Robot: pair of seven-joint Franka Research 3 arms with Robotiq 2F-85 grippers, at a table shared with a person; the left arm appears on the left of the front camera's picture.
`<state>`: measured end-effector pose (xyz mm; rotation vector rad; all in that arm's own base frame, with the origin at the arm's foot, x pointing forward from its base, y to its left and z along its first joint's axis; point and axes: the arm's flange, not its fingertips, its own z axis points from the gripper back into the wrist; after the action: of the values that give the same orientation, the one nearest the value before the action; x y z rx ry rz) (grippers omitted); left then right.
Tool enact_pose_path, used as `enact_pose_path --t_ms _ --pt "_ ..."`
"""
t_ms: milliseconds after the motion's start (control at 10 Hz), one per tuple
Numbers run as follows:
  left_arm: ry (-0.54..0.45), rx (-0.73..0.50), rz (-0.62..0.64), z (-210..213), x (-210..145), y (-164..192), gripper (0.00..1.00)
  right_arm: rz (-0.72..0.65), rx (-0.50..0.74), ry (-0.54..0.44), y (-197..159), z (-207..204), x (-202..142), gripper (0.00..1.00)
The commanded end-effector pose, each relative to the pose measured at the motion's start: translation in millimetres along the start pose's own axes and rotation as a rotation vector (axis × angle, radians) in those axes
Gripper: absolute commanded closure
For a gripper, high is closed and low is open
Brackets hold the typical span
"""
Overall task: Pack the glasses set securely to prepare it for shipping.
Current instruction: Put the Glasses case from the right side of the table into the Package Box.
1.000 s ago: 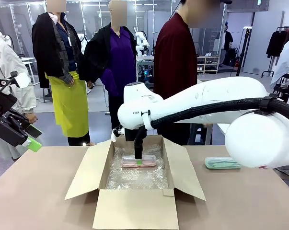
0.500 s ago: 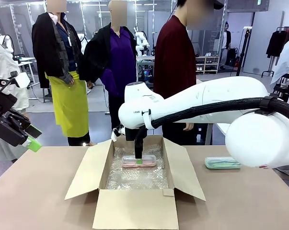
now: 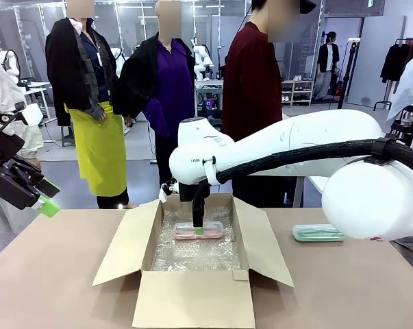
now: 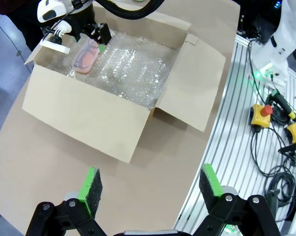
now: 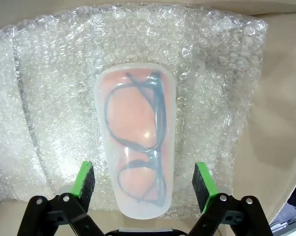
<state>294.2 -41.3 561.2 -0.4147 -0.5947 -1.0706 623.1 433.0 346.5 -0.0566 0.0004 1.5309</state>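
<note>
**In box, 12 o'clock end: pink case down, mint case outside**

Inside the cardboard box (image 3: 192, 301), toward 12 o'clock, pink case (image 5: 136, 147) flat on bubble wrap (image 5: 221, 73), spectacles visible through the lid. Wrap lining likely there as cushioning for shipping. Right end effector (image 5: 144, 183) directly above, wide open, pads (image 5: 84, 184) clear of the case on both sides, gripping nothing. Mint green case (image 3: 318, 233) on bench (image 3: 42, 274) at 3 o'clock of box, well apart, not yet packed. Left end effector (image 4: 148, 184) open, empty, parked high at 9 o'clock, probably to keep out of the way.
</note>
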Motion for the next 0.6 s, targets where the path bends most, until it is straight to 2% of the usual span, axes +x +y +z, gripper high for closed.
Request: enact_pose_path --t_ms 0,300,500 --pt "-0.013 -0.005 -0.009 1 0 0 0.00 0.004 -0.006 0.005 1 1 1 0.00" --pt "-0.013 -0.005 -0.009 1 0 0 0.00 0.000 0.000 0.000 0 0 0 0.00" --pt "-0.013 -0.005 -0.009 1 0 0 0.00 0.013 0.011 0.011 14 42 -15 0.00"
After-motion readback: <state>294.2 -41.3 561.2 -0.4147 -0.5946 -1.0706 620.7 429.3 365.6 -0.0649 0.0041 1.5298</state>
